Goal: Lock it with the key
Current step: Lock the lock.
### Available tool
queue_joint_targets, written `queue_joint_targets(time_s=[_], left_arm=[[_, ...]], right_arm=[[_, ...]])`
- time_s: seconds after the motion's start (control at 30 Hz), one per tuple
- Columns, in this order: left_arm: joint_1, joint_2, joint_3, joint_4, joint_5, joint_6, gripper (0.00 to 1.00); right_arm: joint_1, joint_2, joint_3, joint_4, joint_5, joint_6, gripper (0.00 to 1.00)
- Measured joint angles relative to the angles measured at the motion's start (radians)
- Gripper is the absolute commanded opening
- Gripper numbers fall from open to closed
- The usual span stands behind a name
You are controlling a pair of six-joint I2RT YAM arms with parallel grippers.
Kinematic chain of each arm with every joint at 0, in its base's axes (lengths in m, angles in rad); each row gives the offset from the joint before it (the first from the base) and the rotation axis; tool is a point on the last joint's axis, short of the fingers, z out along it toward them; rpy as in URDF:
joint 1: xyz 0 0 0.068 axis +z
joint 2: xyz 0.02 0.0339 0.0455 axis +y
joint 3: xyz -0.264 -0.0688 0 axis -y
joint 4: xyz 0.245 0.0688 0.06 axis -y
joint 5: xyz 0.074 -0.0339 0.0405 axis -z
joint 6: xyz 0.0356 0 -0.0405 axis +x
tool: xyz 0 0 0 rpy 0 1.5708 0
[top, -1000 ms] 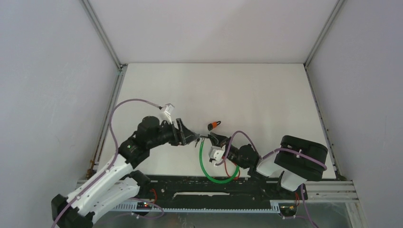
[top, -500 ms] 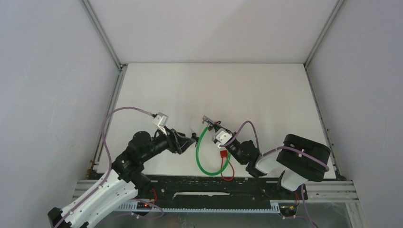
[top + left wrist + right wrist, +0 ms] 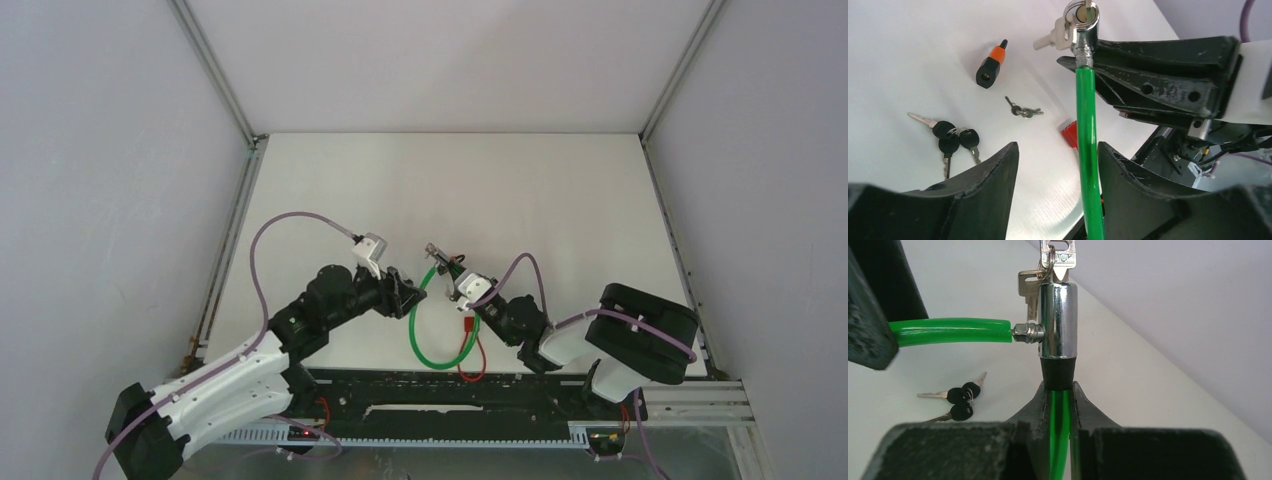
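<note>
While clamped just below its black collar, held roughly level above the table (image 3: 908, 50): chrome lock (image 3: 1057, 325), key (image 3: 1058, 255) seated in its far end, a second key hanging from the same ring beside it. Seen from above at the front middle of the table, between the two wrists. Gripped by the right gripper (image 3: 1058, 390), fingers closed tight on the green cable (image 3: 1087, 150) where it leaves the collar, with nothing but the cable between them. Joined at the lock's side by a small metal fitting, the cable's other end, running off level and then hanging in a loop toward the near edge. Straddled further down by the left gripper (image 3: 1058, 155), fingers well apart, one on each side of the cable and closer to it on one side; cannot tell whether touching, and nothing clasped. Lying on the table beyond: orange piece (image 3: 990, 62) with a black tip, small keys (image 3: 1023, 110) on a ring, black keys (image 3: 950, 137) in a bunch nearer the left gripper, and a red piece (image 3: 1069, 134) partly hidden behind the cable.
</note>
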Motion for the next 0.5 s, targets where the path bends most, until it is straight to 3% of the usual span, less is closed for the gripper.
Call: queue_joint_targets(time_s=[0.33,0.5], left_arm=[[-0.001,0.094,0.023,0.042,0.017,0.031,0.39],[-0.003,0.122,0.051,0.055,0.031,0.041,0.19]], right_arm=[[-0.011,-0.008,0.0,-0.006,-0.026,0.016,0.0],[-0.013,-0.011,0.0,-0.005,-0.033,0.021,0.0]])
